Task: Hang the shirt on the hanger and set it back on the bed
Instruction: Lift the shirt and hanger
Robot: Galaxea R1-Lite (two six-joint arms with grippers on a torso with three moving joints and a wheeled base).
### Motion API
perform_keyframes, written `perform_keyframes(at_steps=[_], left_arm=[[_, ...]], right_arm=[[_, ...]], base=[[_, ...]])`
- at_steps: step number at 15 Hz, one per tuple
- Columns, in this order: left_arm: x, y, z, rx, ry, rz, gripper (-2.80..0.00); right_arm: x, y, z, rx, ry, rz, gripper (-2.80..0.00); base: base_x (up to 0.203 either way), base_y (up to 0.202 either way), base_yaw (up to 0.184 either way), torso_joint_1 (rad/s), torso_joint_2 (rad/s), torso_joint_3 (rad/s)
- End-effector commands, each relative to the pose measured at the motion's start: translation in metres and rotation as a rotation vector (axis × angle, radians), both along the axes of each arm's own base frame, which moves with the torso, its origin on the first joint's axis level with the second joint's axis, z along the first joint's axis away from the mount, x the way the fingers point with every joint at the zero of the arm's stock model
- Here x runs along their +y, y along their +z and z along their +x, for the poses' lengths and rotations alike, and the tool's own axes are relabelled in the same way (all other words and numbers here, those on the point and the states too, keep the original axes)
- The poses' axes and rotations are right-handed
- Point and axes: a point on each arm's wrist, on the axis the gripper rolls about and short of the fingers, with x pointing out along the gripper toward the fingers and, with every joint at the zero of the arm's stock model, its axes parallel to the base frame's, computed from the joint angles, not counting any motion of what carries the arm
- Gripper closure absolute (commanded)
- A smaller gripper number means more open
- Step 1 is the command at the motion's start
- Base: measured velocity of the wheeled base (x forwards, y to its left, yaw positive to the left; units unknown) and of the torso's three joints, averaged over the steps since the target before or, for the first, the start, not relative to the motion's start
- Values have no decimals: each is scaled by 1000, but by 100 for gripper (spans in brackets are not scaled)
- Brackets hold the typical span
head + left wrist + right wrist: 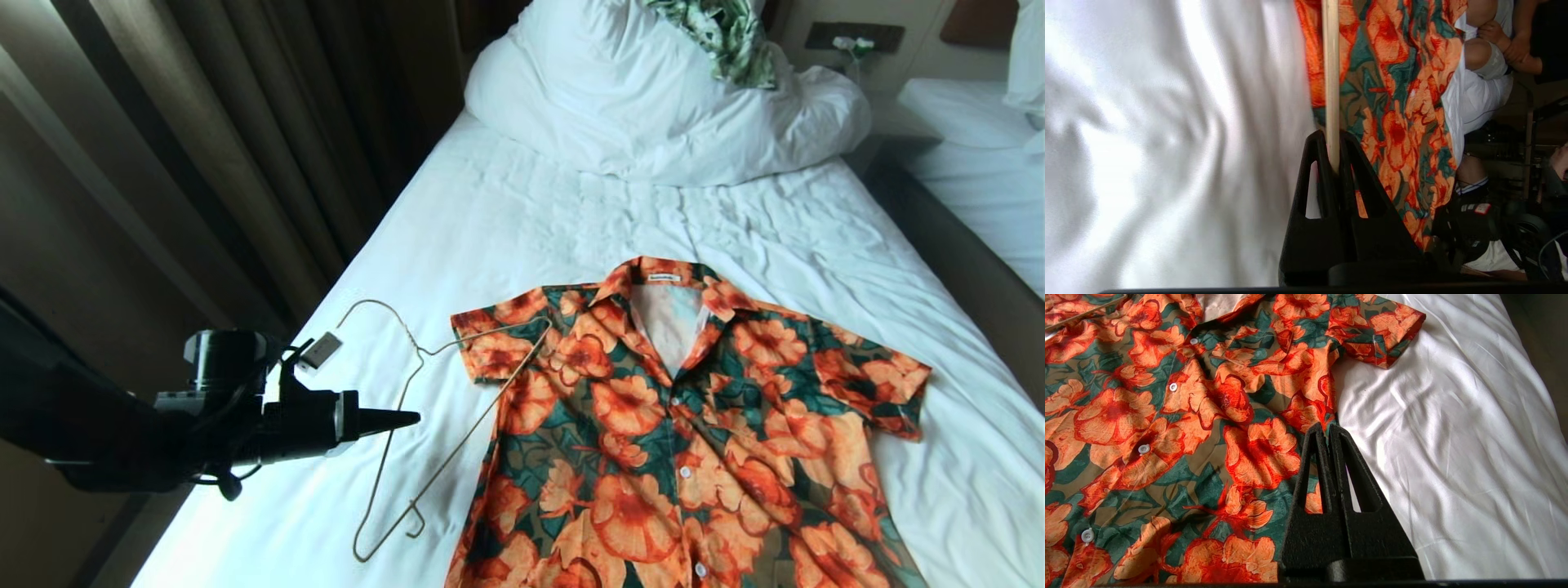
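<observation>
Wire is pinched between the closed jaws of the left tool (1333,163), as is shown in the left wrist view, where the cream rod of the hanger (424,425) runs straight out from the 2 black fingers. In the head view this tool (404,420) is seen at the bed's left edge, its tip touching the hanger's near shoulder. The right tool (1327,435) is closed on nothing and is held well above the lower right side of the shirt (694,433).

Further in, the shirt is spread flat on the bed (522,220), front up, buttoned, collar toward the pillow (653,98). The hanger lies on the sheet just left of it, 1 shoulder of the wire resting on the shirt's left sleeve. Beyond, a green-and-white cloth (727,33) is draped on the bunched duvet. People are seated past the foot of the bed, as is seen in the left wrist view.

Trouble can be expected from the thin wire: it may be twisted or let slip in so narrow a pinch once it is lifted. The sleeve could also be snagged and dragged, because the wire overlaps it. With the buttons done up, the hanger is likely to be hard to feed in through the collar.
</observation>
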Motion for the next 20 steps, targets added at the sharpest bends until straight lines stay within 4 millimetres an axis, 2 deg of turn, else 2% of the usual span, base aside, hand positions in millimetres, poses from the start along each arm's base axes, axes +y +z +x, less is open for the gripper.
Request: perform_keyframes(at_steps=[1, 6, 9, 11, 15, 20], left_arm=[[-1, 31, -17, -82, -4, -4, 0], [-11, 91, -76, -156, -52, -8, 0], [-25, 115, -111, -166, -139, -19, 0], [-33, 126, -127, -167, -196, -27, 0], [-52, 136, -143, -142, -322, -64, 0], [-65, 162, -138, -191, -492, -158, 0]], right_arm=[[0, 0, 0, 2, 1, 0, 0], [0, 0, 0, 1, 2, 0, 0], [0, 0, 0, 1, 3, -2, 0], [0, 0, 0, 2, 1, 0, 0], [0, 0, 0, 2, 1, 0, 0], [0, 0, 0, 0, 2, -21, 0]], base=[[0, 0, 0, 0, 0, 0], [0, 0, 0, 0, 0, 0], [0, 0, 0, 0, 0, 0], [0, 0, 0, 0, 0, 0], [0, 0, 0, 0, 0, 0], [0, 0, 0, 0, 0, 0]])
